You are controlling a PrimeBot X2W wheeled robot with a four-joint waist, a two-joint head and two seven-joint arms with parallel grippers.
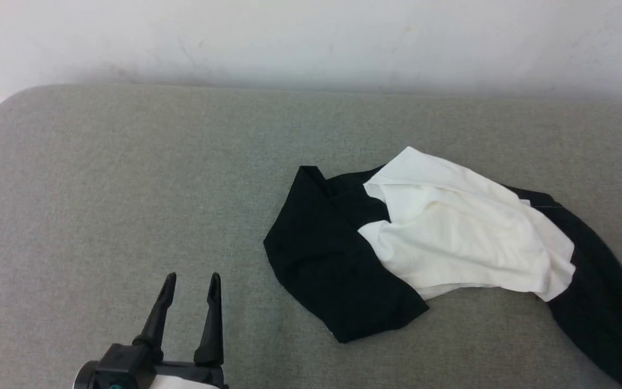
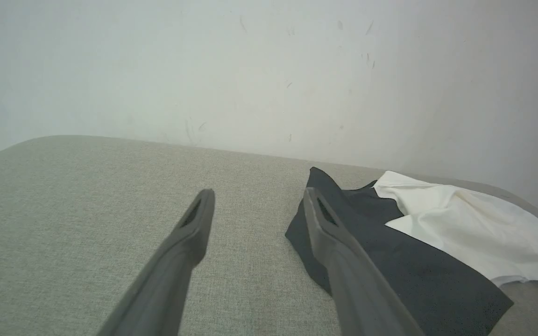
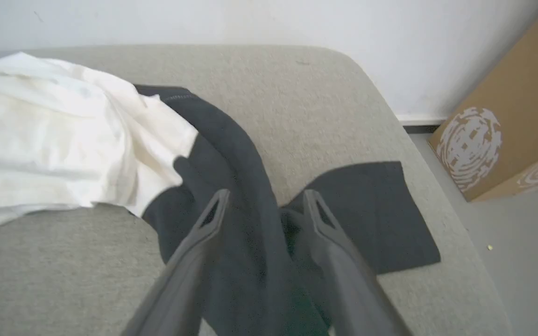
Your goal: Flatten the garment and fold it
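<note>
Head view: the shirt (image 1: pixel 451 237) lies crumpled on the right half of the grey cushion (image 1: pixel 127 189), its white body bunched over black sleeves. The left gripper (image 1: pixel 192 283) hovers spread and empty over the cushion's front left. At the cushion's right end the right gripper (image 3: pixel 265 196) stands parted, a black sleeve (image 3: pixel 245 154) running between its fingers.

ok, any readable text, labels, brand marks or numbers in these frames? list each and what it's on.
No readable text, number or brand in any view.
On the cardboard box: white swirl prints, which are a pattern with no letters to make out.
On the garment: no print or label shows on the visible folds.
</note>
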